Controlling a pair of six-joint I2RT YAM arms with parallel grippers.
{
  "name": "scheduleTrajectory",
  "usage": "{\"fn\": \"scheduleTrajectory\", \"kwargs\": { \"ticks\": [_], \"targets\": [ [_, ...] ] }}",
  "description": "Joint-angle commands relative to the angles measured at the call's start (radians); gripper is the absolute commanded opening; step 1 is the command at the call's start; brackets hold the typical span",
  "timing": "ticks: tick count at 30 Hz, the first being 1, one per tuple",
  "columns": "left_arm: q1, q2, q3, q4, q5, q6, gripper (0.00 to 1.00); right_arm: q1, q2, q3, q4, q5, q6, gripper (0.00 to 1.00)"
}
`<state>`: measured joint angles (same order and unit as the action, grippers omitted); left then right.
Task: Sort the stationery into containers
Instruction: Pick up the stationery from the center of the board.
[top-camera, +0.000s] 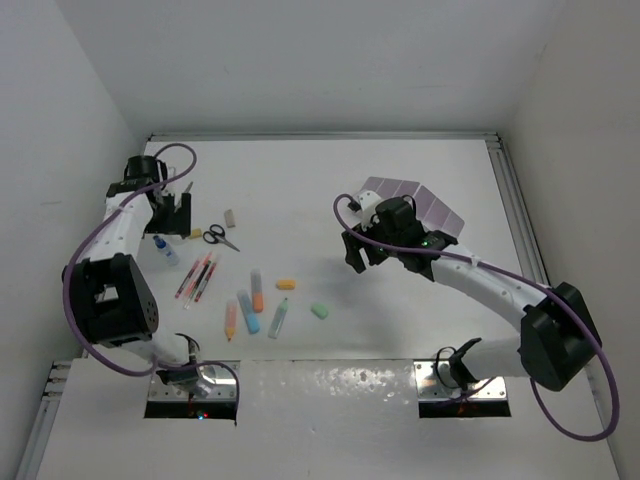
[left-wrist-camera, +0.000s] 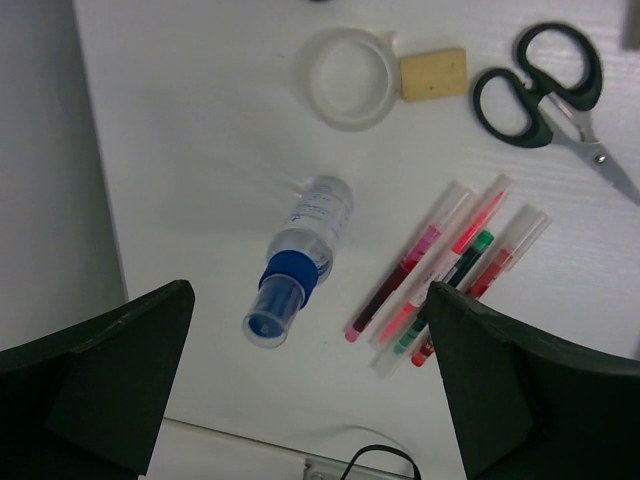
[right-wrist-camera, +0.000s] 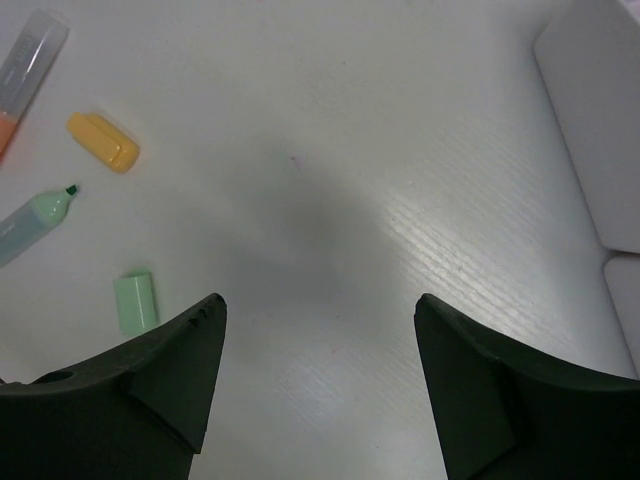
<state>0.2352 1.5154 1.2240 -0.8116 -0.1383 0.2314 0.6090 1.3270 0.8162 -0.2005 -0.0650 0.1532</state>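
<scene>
The stationery lies scattered at the left of the table: black-handled scissors (top-camera: 222, 237), a blue-capped bottle (top-camera: 166, 250), thin pink and red pens (top-camera: 197, 277), short markers (top-camera: 255, 305), an orange eraser (top-camera: 286, 284) and a green eraser (top-camera: 320, 310). My left gripper (top-camera: 172, 212) hangs open above the bottle (left-wrist-camera: 300, 255), with the pens (left-wrist-camera: 450, 270) beside its right finger. The white containers (top-camera: 415, 205) with lilac insides stand at the centre right. In front of them my right gripper (top-camera: 358, 252) is open and empty over bare table (right-wrist-camera: 320, 300).
A clear tape ring (left-wrist-camera: 350, 78) and a tan eraser (left-wrist-camera: 433, 73) lie beyond the bottle, near the scissors (left-wrist-camera: 545, 95). A grey eraser (top-camera: 230, 217) sits further back. In the right wrist view, an orange eraser (right-wrist-camera: 103, 141), a green marker (right-wrist-camera: 35, 225) and a green piece (right-wrist-camera: 135, 302) lie left.
</scene>
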Motion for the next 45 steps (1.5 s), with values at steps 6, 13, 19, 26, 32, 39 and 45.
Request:
{"fn": "scheduleTrajectory", "kwargs": {
  "ticks": [6, 13, 19, 26, 32, 39, 45],
  "targets": [
    [0.027, 0.068, -0.024, 0.089, -0.033, 0.020, 0.93, -0.008, 0.032, 0.028, 0.046, -0.013, 0.002, 0.74],
    [0.052, 0.115, -0.054, 0.114, -0.027, 0.022, 0.67, -0.008, 0.031, 0.023, 0.027, 0.028, -0.003, 0.74],
    [0.064, 0.129, -0.060, 0.117, -0.003, 0.022, 0.61, -0.012, 0.021, 0.034, 0.006, 0.056, -0.023, 0.74],
    [0.067, 0.132, -0.064, 0.111, 0.022, 0.019, 0.32, -0.020, 0.014, 0.035, -0.011, 0.085, -0.026, 0.74],
    [0.069, 0.141, -0.026, 0.095, 0.016, 0.017, 0.00, -0.028, -0.009, 0.023, -0.016, 0.103, -0.027, 0.74],
    [0.046, 0.075, 0.228, -0.053, 0.015, -0.003, 0.00, -0.087, -0.072, 0.044, -0.059, 0.152, 0.038, 0.73],
    [-0.223, 0.302, 0.812, -0.273, 0.177, -0.009, 0.00, -0.258, -0.146, 0.106, -0.158, 0.162, 0.154, 0.72]
  ]
}}
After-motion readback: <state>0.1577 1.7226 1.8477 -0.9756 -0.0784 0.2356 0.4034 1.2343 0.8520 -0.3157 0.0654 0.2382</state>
